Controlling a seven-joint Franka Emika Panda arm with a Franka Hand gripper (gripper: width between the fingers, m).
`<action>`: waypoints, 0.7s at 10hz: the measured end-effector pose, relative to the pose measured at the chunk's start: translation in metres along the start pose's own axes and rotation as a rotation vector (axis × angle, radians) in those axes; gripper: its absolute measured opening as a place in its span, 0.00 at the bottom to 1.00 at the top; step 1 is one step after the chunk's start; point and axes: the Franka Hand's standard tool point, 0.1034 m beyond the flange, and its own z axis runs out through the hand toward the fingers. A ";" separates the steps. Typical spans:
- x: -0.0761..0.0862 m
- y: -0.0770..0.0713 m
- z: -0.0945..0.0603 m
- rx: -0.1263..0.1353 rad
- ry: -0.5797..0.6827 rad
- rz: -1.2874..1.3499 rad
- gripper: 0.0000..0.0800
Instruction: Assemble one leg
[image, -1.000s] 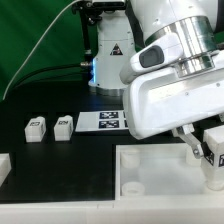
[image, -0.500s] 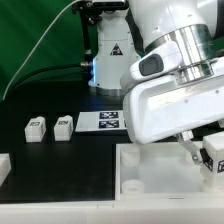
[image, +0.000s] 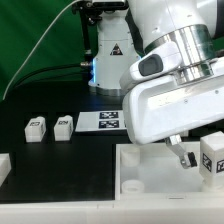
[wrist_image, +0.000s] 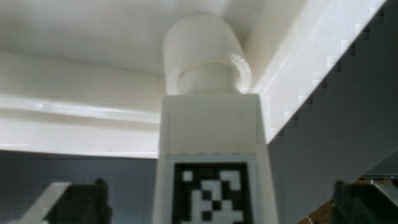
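ok, arm (image: 165, 95) leans low over the tray's (image: 150, 195) exterior-view-right side, wrist pitched down. gripper (image: 201, 157) hangs just above the tray, fingers (image: 184, 154) open either side of the leg (image: 213, 160). leg's long axis runs straight out from the fingers, round end toward the tray.

**Arm stooped over the tray, gripper pointing down**

The bulky white arm (image: 170, 95) leans in above the tray (image: 150, 205). Its wrist is turned so the gripper (image: 193, 158) hangs low over the tray's end at the exterior view's right. One dark finger (image: 183, 156) shows beneath the hand. The other is hidden, but the jaws are open and still opening.
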 end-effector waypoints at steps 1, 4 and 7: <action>0.000 0.000 0.000 0.000 0.000 0.000 0.80; 0.001 0.001 -0.002 0.001 -0.006 0.000 0.81; 0.026 0.000 -0.029 -0.002 -0.030 -0.022 0.81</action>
